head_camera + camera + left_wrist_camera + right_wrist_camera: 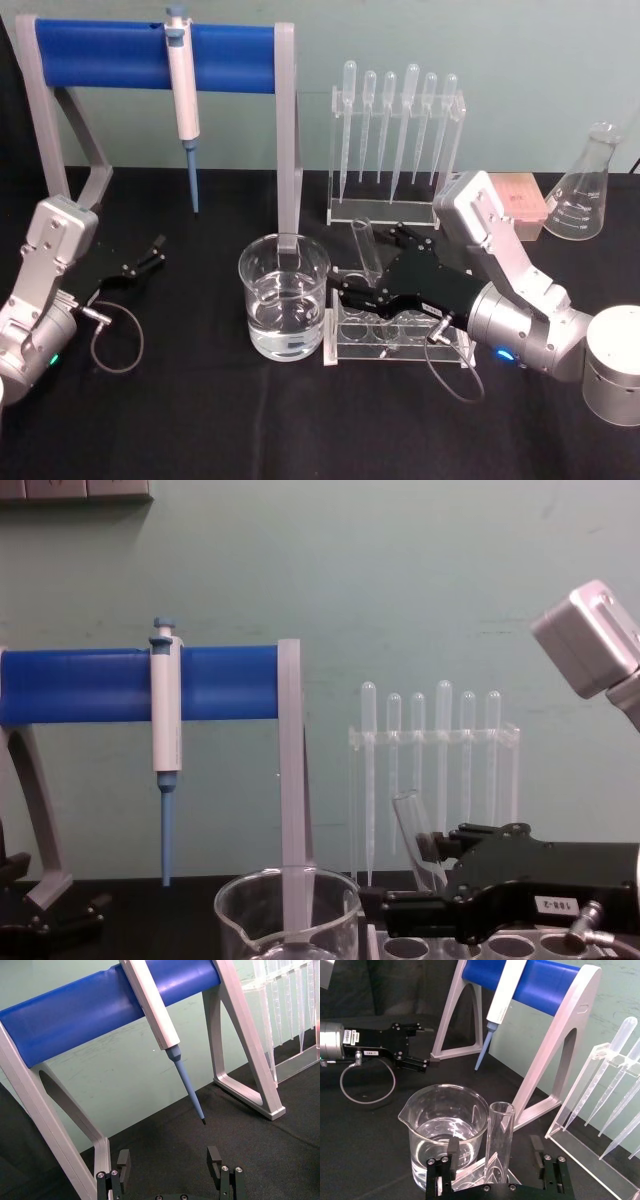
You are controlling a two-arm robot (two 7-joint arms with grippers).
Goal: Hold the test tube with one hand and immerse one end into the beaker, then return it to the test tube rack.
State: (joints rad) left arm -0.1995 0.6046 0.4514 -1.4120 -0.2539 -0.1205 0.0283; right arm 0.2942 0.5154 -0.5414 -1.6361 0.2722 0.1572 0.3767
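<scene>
The test tube [367, 250] leans in the clear rack [350, 350], its open top up, just right of the beaker [285, 298]. The beaker holds clear water. My right gripper [372, 268] is open, with one finger on each side of the tube; in the right wrist view the tube [499, 1140] rises between the spread fingers [452, 1149], apart from both. In the chest view the tube [408, 823] slants above the right gripper [410, 878] and the beaker [285, 912] is low in the middle. My left gripper [150, 252] rests open at the left, away from the glassware.
A grey stand with a blue bar [150, 42] carries a white-and-blue pipettor [184, 100] behind the beaker. A rack of plastic pipettes [395, 140] stands at the back, with a pink box [520, 200] and a conical flask [585, 185] at the back right.
</scene>
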